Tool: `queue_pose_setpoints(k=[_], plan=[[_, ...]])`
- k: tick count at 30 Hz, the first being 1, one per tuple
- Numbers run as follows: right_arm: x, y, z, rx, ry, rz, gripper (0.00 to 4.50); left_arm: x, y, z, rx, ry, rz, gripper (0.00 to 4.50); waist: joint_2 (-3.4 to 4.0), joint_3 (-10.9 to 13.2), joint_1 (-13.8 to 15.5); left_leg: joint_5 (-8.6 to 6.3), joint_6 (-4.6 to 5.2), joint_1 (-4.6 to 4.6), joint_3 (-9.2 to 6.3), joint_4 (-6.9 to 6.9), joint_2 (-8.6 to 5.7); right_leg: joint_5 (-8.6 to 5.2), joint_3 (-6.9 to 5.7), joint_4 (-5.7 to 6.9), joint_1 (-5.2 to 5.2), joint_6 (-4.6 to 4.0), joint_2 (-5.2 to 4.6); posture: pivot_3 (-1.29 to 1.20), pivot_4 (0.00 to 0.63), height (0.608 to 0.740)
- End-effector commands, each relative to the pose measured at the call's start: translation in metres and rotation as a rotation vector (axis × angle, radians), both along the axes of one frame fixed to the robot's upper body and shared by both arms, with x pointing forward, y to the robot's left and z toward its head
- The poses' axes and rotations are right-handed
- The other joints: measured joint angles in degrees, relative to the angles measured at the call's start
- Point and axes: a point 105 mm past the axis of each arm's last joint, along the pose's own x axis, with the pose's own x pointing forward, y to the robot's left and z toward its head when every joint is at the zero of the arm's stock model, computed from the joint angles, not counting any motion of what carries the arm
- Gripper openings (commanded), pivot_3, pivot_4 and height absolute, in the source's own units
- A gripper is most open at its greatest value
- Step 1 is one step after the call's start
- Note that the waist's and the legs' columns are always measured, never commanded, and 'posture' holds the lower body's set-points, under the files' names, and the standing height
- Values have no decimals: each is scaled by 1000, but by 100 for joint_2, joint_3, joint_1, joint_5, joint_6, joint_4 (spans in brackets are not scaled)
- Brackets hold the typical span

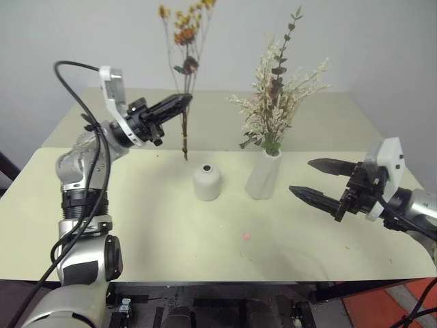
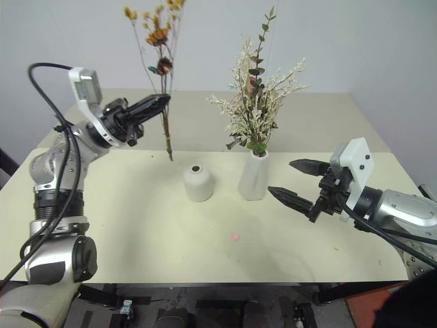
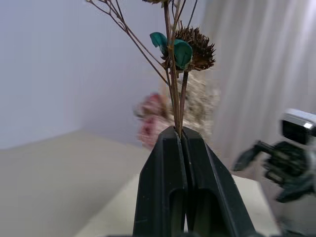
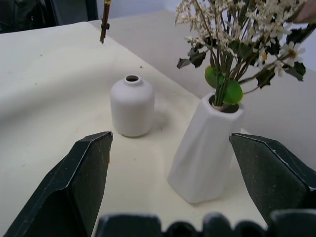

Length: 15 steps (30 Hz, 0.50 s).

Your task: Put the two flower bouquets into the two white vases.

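Note:
My left gripper (image 1: pixel 183 102) is shut on the thin stems of the small bouquet (image 1: pixel 186 41), whose orange-yellow blossoms stand upright in the air above the table. The stem ends (image 1: pixel 184 147) hang behind and to the left of the short rounded white vase (image 1: pixel 207 182), clear of its hole. The big cream-white bouquet (image 1: pixel 276 96) stands in the tall tapered white vase (image 1: pixel 263 175). My right gripper (image 1: pixel 317 180) is open, level, just right of the tall vase with nothing between its fingers.
The pale table (image 1: pixel 171 239) spans the view, with a seam running across behind the vases. A small pink speck (image 1: pixel 246 236) lies in front of the vases. A grey wall rises behind the far edge.

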Motion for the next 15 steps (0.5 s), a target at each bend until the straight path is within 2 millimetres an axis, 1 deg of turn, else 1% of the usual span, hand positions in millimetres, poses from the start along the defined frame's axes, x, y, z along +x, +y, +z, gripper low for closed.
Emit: queue_pose_setpoints(k=[1,6,15], plan=[[-5,-3,15,-1,-67,-17,4500,-1,-13,8,-15,-53,-67,23,0,0,-9,0,0,0,0,0,0,0,0,0,0,0,0,0,150,740],[-7,-5,17,-1,-73,-35,4500,9,-27,-1,-5,-43,-84,23,0,0,-16,-1,1,-1,-1,-1,0,0,0,-4,0,0,1,0,150,740],[-13,-7,18,5,-82,-75,4500,24,-32,-10,14,-45,-65,23,-1,0,-22,-2,3,-2,0,-1,0,0,1,-6,0,0,1,0,150,740]])
